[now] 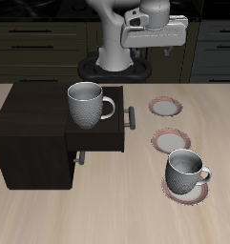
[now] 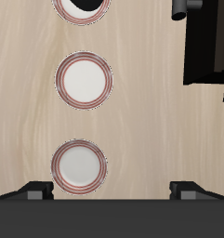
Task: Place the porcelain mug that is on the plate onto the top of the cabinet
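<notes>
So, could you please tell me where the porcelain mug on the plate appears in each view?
Exterior view: the porcelain mug stands on the plate nearest the table's front edge.
Wrist view: only a sliver, cut by the picture's edge, beyond the middle plate.
Shared landmark: the cabinet.

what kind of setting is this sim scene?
Likely a kitchen, as a simulator render: dark drawer fronts with bar handles run along the back, a wooden table carries three red-rimmed plates, two mugs and a dark cabinet.
</notes>
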You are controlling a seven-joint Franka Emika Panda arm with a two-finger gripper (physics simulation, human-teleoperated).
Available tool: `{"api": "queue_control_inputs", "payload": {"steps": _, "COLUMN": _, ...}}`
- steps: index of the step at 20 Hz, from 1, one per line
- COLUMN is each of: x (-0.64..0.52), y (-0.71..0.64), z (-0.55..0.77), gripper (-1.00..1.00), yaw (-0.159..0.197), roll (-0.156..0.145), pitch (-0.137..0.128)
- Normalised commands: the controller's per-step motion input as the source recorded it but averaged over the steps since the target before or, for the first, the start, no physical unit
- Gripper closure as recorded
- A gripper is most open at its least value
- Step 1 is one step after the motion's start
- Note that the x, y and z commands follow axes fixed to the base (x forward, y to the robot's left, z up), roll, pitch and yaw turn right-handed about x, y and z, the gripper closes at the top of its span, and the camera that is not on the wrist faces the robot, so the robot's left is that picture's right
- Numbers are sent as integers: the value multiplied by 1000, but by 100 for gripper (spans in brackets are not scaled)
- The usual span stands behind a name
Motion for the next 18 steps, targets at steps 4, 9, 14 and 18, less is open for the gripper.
{"api": "queue_control_inputs", "payload": {"steps": 4, "x": -7, "y": 585, "z": -28, "gripper": -100, "yaw": -1, "roll": 33, "pitch": 6}}
{"api": "queue_control_inputs", "payload": {"steps": 9, "x": 18, "y": 367, "z": -38, "gripper": -100, "yaw": -36, "roll": 0, "pitch": 8}}
{"api": "queue_control_inputs", "payload": {"steps": 14, "x": 165, "y": 157, "z": -56, "gripper": -100, "yaw": -21, "roll": -1, "pitch": 18}}
{"api": "queue_control_inputs", "payload": {"steps": 18, "x": 310, "y": 76, "z": 53, "gripper": -100, "yaw": -21, "roll": -20, "pitch": 2}}
